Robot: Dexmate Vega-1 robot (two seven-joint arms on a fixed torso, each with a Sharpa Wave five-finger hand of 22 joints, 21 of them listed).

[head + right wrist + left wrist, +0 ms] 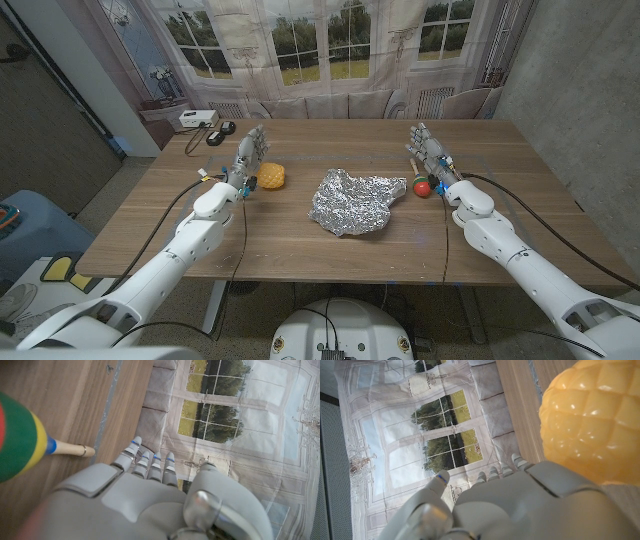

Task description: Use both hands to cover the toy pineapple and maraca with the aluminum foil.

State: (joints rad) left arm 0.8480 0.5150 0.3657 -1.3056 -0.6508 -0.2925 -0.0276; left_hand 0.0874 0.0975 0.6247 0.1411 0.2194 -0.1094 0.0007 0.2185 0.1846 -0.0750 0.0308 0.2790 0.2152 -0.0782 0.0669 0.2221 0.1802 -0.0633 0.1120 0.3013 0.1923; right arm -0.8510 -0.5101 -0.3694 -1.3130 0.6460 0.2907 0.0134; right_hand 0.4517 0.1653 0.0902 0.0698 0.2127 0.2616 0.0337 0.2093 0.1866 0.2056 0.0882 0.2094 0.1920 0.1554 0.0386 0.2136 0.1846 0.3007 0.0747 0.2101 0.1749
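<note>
A crumpled sheet of aluminum foil (355, 201) lies in the middle of the wooden table (300, 250). The yellow toy pineapple (272, 177) sits just left of the foil. My left hand (247, 157) stands beside the pineapple, on the side away from the foil, fingers spread and raised, holding nothing. The left wrist view shows the pineapple (592, 420) close against that hand (520, 505). The maraca (421, 183), with a red and green head and a wooden handle, lies right of the foil. My right hand (433, 155) stands open beside it. The right wrist view shows the maraca (22, 442) next to this hand (150, 500).
A white box (196, 119) and small black items (224, 128) sit at the table's far left corner. A backdrop printed with windows (330, 40) hangs behind the table. A blue object (25, 235) stands on the floor to the left.
</note>
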